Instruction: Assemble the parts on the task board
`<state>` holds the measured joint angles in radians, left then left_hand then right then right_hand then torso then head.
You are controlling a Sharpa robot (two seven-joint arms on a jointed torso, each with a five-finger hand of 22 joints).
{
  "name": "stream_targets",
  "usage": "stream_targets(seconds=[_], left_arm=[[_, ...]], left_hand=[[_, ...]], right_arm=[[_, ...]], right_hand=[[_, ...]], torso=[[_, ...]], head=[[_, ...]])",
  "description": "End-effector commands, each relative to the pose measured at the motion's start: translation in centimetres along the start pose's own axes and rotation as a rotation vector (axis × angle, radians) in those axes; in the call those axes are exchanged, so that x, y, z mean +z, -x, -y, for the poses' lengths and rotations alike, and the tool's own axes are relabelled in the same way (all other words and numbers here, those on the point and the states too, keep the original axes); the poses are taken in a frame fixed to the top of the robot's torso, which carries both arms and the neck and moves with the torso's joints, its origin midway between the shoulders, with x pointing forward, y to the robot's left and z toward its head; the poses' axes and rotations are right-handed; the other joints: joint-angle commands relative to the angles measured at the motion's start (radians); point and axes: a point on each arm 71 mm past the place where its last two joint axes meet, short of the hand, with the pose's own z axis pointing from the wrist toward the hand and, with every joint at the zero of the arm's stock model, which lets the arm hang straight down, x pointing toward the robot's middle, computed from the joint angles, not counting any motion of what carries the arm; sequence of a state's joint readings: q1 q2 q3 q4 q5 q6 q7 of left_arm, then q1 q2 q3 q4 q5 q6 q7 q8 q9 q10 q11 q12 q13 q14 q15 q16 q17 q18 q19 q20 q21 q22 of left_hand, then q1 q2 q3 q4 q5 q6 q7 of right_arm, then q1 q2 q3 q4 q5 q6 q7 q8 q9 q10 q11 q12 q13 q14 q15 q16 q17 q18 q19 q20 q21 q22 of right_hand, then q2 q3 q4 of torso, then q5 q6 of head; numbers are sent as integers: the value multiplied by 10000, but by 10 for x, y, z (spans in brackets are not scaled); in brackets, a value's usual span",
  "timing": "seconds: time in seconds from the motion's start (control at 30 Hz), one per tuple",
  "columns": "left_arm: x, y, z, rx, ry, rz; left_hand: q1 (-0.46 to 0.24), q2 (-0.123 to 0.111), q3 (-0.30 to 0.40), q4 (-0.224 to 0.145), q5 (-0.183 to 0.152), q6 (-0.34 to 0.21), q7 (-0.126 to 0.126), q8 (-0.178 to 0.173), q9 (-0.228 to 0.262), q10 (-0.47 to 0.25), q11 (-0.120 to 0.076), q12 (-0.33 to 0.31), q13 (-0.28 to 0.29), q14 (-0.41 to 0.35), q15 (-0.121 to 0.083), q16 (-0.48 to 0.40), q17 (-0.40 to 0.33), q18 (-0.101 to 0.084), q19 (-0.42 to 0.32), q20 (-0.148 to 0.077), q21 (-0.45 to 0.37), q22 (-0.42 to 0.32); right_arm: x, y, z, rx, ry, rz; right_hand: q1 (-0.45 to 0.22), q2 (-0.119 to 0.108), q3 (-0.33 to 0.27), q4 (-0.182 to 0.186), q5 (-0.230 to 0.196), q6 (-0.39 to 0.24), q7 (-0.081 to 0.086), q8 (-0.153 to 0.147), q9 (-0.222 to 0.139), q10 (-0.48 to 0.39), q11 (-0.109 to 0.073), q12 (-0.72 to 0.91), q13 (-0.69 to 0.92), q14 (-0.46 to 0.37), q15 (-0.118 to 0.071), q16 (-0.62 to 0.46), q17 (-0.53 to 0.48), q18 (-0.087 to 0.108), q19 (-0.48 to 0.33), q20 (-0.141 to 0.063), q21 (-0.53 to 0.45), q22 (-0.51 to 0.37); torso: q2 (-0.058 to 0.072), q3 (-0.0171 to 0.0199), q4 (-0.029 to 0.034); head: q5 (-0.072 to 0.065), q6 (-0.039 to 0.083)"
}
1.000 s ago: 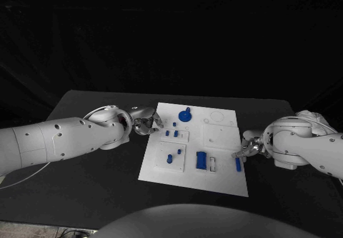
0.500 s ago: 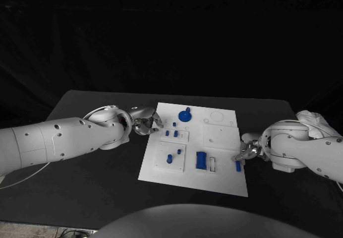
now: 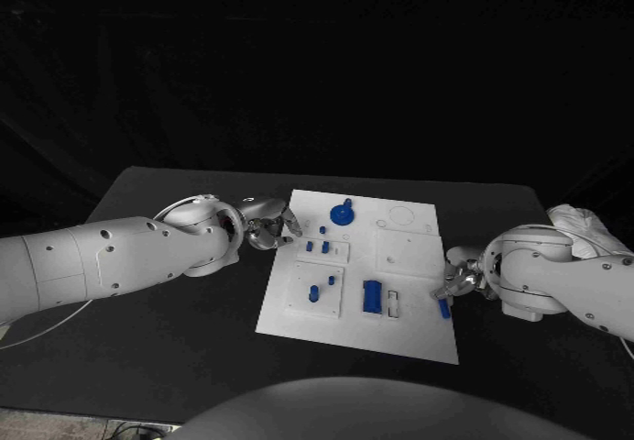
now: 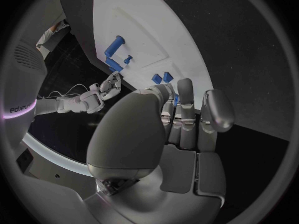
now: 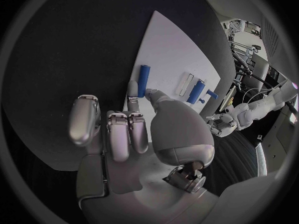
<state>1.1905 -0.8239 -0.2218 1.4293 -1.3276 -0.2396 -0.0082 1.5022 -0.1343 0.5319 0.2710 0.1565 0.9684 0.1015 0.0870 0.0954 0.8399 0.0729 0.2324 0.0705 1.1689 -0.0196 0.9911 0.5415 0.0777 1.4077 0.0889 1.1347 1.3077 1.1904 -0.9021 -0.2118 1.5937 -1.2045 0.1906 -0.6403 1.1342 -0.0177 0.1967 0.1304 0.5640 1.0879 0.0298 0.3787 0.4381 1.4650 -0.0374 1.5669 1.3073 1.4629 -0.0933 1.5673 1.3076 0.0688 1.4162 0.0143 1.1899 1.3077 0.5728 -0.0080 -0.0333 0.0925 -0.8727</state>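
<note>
Black table (image 3: 172, 302), right hand (image 5: 134, 129) pinching blue peg (image 5: 143, 80) at task board (image 3: 409, 325) edge, left hand (image 4: 181, 119) curled, holding nothing

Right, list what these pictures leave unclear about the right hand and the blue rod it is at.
- Head view: the right hand is small beside the blue rod; contact is too small to judge.
- Right wrist view: two fingertips meet the rod's end; whether they pinch it cannot be told.
- Rod's underside against the task board: hidden.

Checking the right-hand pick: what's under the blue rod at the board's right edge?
The white task board lies under the blue rod. The right hand touches its near end, so whether that end is lifted cannot be told.
</note>
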Motion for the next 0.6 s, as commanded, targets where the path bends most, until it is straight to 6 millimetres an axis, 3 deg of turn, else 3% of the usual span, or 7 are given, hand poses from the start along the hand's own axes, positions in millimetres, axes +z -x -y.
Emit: stream_targets(seconds=[0.03,0.27,0.6], left_arm=[[1,-1,2,-46,-23,-72],[1,-1,2,-46,-7,-101],[0,-1,0,-47,23,-111]], left_hand=[[54,36,64,-17,29,-20,20,33,14,67,9,-50,-12,-53,22,-53,-10,66,-17,18,-1,1525],[54,35,65,-17,29,-25,17,30,13,70,11,-50,-12,-53,23,-53,-10,66,-17,18,-1,1525],[53,33,71,-18,30,-49,1,19,9,89,24,-48,-10,-54,29,-52,-14,66,-20,20,-7,1523]], right_arm=[[4,-10,2,68,-34,-252],[4,-11,4,826,245,-230],[0,-11,8,1948,686,95]], right_hand=[[309,-75,619,-500,637,-191,-48,-180,119,1058,-84,39,2635,1044,-73,-43,2528,149,-69,-16,-83,1472],[129,-271,1213,-839,1236,-185,-42,-133,586,1058,-81,39,2635,1048,-64,-37,2537,141,-25,-10,-90,1496],[-232,-412,1437,-932,1237,-176,-94,-26,1041,1058,-131,39,2635,1077,-106,29,2625,101,99,-42,92,1566]], torso=[[2,2,3],[1,0,8],[2,10,5]], head=[[-2,1],[15,1],[78,1]])
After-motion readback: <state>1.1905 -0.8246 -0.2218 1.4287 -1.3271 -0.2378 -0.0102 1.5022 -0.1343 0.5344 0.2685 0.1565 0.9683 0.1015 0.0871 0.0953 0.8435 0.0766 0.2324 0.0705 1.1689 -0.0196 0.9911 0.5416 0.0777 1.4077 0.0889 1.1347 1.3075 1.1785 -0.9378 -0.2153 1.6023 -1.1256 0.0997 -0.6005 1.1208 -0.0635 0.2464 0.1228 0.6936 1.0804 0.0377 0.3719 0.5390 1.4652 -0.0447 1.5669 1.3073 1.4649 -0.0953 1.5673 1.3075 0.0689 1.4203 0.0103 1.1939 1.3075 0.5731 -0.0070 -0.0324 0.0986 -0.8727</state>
